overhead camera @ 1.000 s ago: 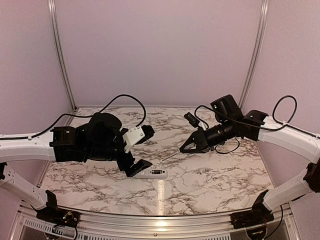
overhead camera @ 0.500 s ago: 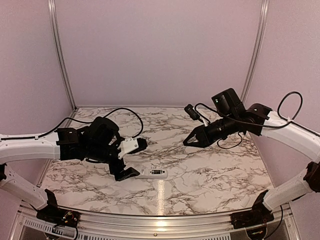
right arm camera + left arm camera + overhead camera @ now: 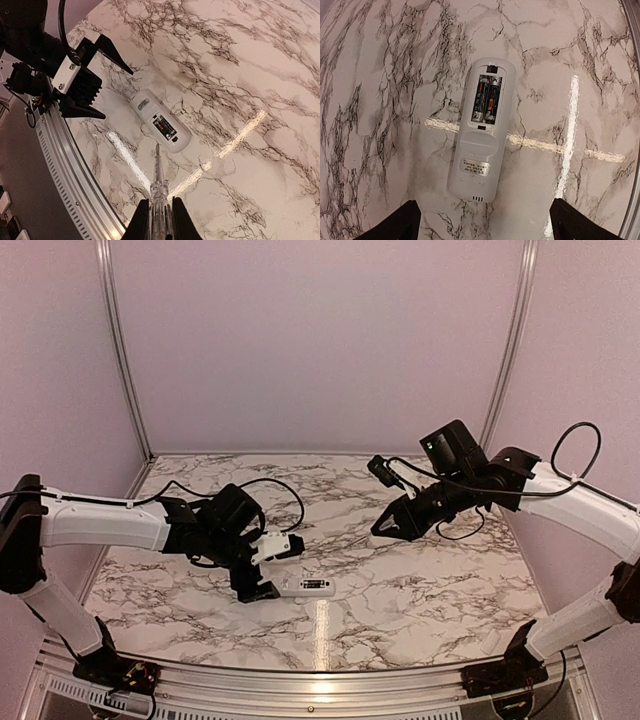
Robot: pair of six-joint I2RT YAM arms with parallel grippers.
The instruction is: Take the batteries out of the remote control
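The white remote control (image 3: pixel 305 586) lies back side up on the marble table, its battery bay uncovered. Two dark batteries (image 3: pixel 485 99) sit side by side in the bay; they also show in the right wrist view (image 3: pixel 164 128). My left gripper (image 3: pixel 271 570) is open and low at the remote's left end, its fingertips (image 3: pixel 400 224) set wide on either side of that end (image 3: pixel 479 132). My right gripper (image 3: pixel 385 525) hovers to the right, above the table, shut on a thin grey stick (image 3: pixel 157 175) whose tip points at the remote (image 3: pixel 161 126).
The table's metal front rail (image 3: pixel 70 185) runs close to the remote. Black cables (image 3: pixel 275 483) trail from both arms over the table's back half. Pale walls enclose the table on three sides.
My left gripper has come down and forward to the remote's left end. My right gripper still holds the stick in the air.
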